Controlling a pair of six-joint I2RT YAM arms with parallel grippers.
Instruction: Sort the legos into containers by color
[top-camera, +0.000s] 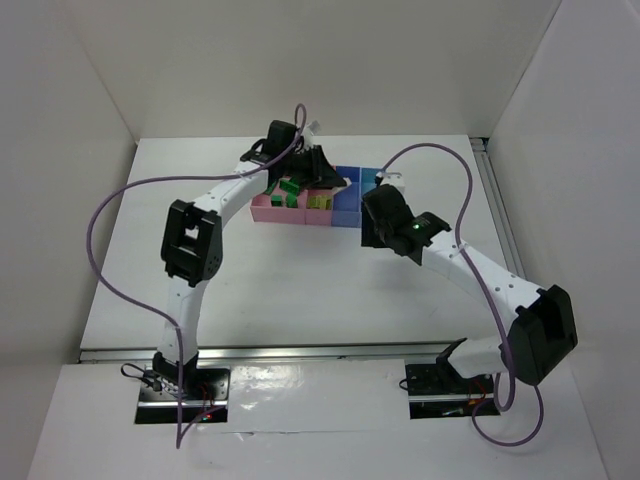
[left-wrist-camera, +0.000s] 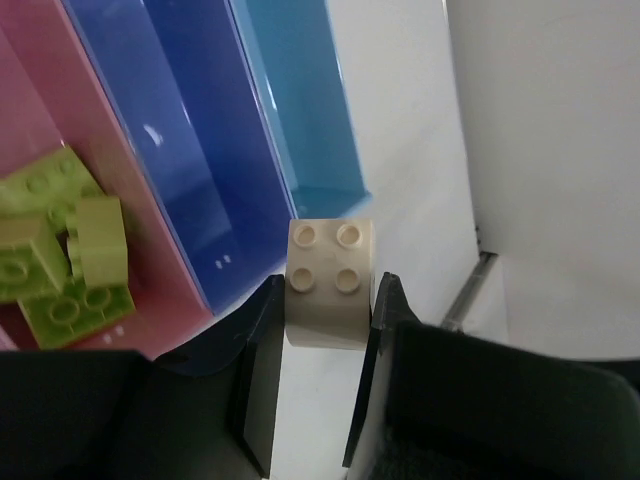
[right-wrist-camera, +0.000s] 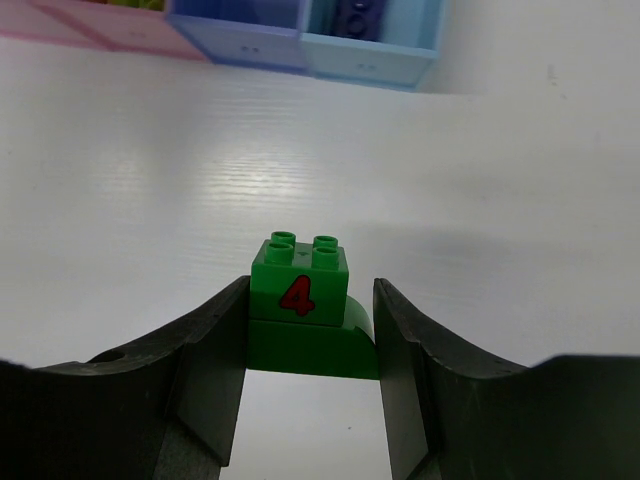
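Observation:
My left gripper is shut on a cream studded brick, held over the dark blue tray, beside the light blue tray at the end of the tray row. On the dark blue tray's other side is a pink tray holding yellow-green bricks. My right gripper is shut on a green brick marked with a red 4, stacked on a curved green piece, over the bare table in front of the trays. In the top view, dark green bricks lie in the large pink tray.
A dark blue brick lies in the light blue tray. White walls enclose the table on three sides. A metal rail runs along the table's right edge. Purple cables loop from both arms.

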